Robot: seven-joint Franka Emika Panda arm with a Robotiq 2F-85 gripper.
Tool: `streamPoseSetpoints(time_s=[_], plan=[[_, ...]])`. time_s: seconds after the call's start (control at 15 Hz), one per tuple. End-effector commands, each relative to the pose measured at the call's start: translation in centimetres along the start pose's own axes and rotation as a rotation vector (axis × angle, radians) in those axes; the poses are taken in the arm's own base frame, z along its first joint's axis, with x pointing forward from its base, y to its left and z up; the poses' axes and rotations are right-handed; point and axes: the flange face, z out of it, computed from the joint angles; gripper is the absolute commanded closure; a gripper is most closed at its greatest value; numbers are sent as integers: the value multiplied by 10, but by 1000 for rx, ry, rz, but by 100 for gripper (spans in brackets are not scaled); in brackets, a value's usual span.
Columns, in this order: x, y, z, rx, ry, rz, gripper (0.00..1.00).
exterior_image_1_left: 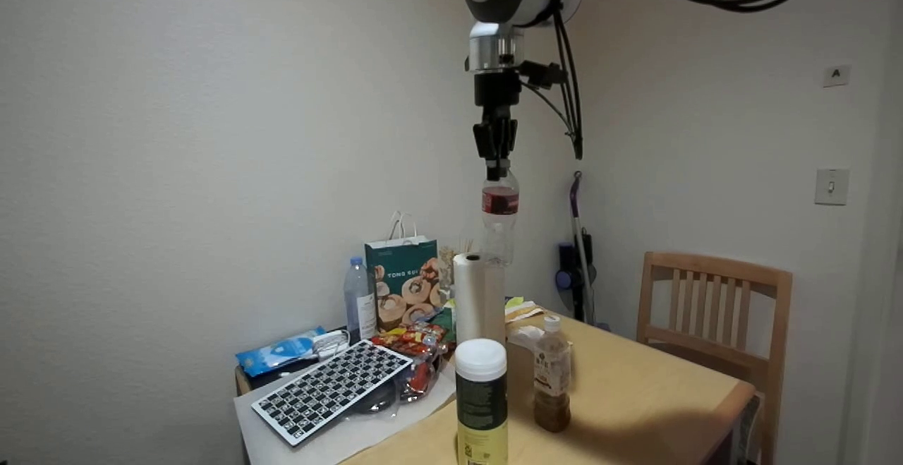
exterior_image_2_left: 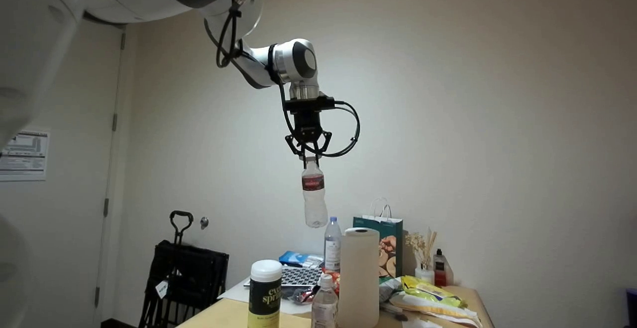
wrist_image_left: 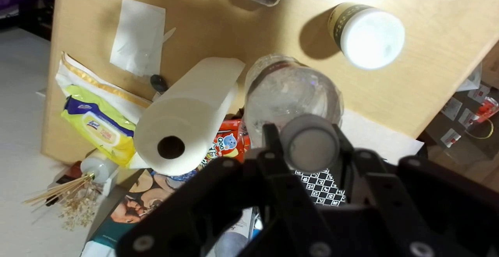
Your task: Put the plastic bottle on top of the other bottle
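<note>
My hand (exterior_image_2_left: 311,163): I am gripping the top of the plastic bottle (exterior_image_2_left: 314,202), my two fingers pressing it from opposite sides.
The plastic bottle: it is hanging directly beneath my hand, nearly upright, its base floating well apart from the table (exterior_image_1_left: 635,373).
The other bottle (exterior_image_1_left: 482,408): it is standing on the table below my hand and off to one side, its broad white cap facing up; in the wrist view it is showing to the upper right of my fingers.
The brown bottle (exterior_image_1_left: 552,380): it is standing below my hand, near the other bottle, and is wearing a white cap.
The paper towel roll (exterior_image_2_left: 360,278): it is standing below my hand, to the left of my fingers in the wrist view.
The checkered board (exterior_image_1_left: 331,391): it is resting lower than my hand, part of it showing between my fingers in the wrist view.
The green paper bag (exterior_image_1_left: 403,285): it is standing lower than my hand too.
</note>
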Motion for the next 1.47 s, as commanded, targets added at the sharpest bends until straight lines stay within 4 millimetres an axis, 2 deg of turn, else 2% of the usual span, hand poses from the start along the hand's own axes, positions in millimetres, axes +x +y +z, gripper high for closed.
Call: streamPoseSetpoints(time_s=[0.0,0.07,0.33,0.53,0.67,0.8,0.87,1.13,1.2,1.4], plan=[[0,1,-1,-1,-1,-2,67],[0,1,-1,-1,-1,-4,92],[14,-48,-7,49,14,-125,92],[17,-80,-10,105,19,-140,92],[12,-90,-9,132,6,-121,92],[4,-87,-7,124,-21,-85,92],[20,-88,-6,112,0,-118,67],[16,-85,-4,112,-11,-108,67],[14,-88,-3,122,-19,-109,92],[0,-105,9,104,-56,-113,92]])
